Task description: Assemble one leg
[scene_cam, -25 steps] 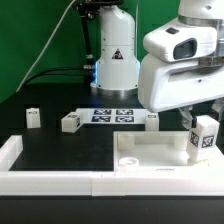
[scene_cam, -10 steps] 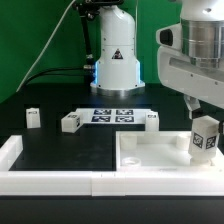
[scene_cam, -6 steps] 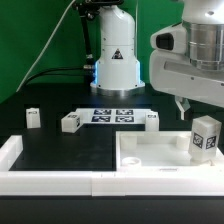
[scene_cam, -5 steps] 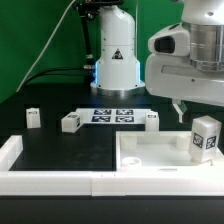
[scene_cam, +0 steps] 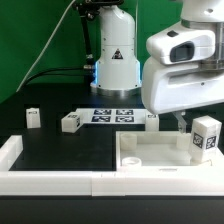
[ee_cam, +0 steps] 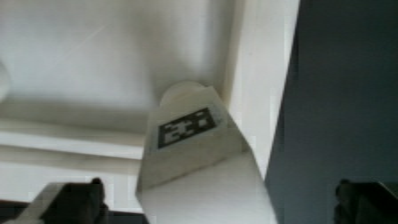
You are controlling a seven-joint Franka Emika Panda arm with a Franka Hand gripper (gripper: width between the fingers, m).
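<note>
A white leg with a square marker tag stands upright in the corner of the white tabletop at the exterior view's right. My gripper hangs with its fingers on either side of the leg's top, with one dark finger showing under the big white hand. In the wrist view the leg stands on the tabletop between my two dark fingertips, which are wide apart and do not touch it. My gripper is open and empty.
Three more small white legs lie on the black table: one at the far left, one by the marker board, one right of it. The marker board lies at the back centre. A white rail runs along the front.
My gripper has let go of the leg and shifted only slightly. The leg stays upright in the tabletop's corner.
</note>
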